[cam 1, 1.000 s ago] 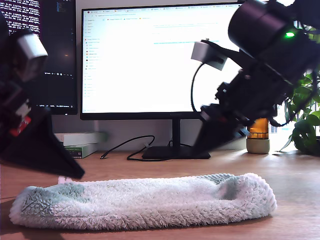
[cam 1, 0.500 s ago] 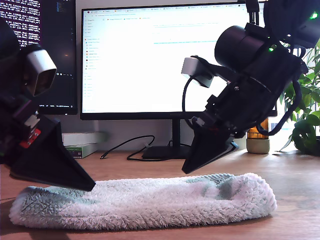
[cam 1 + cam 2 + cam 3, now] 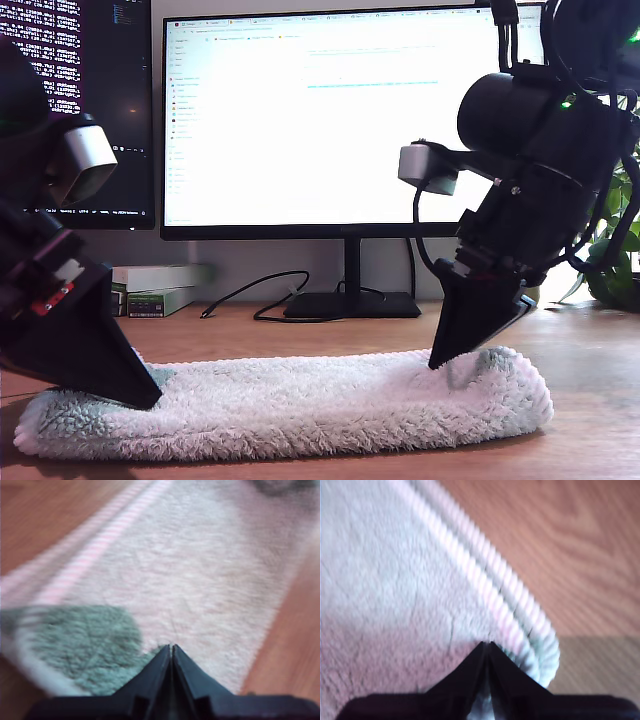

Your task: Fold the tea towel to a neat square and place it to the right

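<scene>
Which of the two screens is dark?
The screen at the exterior view's left edge, black with pale text; the wide monitor beside it glows white.

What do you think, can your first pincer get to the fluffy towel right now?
Probably yes. My first pincer is already right at the tea towel, its tips beside a green patch with nothing in between. The jaws look shut, though, so they would likely need to open before grabbing.

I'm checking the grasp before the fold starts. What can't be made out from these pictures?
- Whether my first gripper pinches the tea towel: first wrist view, blurred.
- The same for my second gripper: its tip hides the contact.
- Towel's underside: exterior view, hidden by its own pile.
</scene>
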Robot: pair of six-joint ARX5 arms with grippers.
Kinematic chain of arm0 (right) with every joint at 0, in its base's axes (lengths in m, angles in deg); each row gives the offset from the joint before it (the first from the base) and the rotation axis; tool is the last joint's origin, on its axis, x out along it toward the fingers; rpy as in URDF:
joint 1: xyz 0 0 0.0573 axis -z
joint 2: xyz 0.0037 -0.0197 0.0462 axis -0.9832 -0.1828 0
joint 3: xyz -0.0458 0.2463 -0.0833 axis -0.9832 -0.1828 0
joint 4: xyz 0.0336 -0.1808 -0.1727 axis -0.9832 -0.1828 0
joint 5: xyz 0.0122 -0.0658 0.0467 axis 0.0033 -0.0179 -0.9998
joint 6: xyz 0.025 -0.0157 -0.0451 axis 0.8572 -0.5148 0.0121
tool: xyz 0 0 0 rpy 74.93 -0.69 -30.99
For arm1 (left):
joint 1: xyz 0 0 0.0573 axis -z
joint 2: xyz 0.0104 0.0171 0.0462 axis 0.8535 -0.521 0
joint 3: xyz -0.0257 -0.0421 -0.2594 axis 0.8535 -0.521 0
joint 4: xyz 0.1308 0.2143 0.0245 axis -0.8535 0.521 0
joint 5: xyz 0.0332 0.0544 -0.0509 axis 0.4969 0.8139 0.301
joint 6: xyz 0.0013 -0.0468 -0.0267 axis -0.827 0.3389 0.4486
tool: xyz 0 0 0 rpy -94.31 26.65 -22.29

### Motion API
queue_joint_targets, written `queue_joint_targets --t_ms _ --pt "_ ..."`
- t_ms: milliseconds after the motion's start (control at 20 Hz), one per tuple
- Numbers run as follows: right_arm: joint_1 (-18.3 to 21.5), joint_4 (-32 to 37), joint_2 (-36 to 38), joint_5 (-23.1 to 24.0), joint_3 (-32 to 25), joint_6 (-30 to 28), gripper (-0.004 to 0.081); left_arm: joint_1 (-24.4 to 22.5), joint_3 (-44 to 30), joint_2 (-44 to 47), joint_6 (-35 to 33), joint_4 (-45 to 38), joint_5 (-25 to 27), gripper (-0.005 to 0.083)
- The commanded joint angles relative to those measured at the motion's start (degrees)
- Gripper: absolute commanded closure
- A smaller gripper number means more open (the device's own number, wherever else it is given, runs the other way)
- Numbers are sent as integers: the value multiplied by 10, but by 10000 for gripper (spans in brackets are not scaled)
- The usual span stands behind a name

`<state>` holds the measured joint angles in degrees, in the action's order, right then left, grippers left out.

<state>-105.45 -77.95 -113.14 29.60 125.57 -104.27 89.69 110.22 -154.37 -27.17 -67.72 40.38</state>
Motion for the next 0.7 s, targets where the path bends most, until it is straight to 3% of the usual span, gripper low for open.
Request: queue_joint_targets --t_ms 0,400,650 --pt "-3 -11 -3 4 0 -5 782 0 2 -6 -2 3 11 795" --pt "-5 -54 -3 47 0 -15 782 -7 3 -28 -3 -17 40 795" --pt "-26 -78 -3 66 0 -14 782 -14 17 -76 -13 -46 55 795"
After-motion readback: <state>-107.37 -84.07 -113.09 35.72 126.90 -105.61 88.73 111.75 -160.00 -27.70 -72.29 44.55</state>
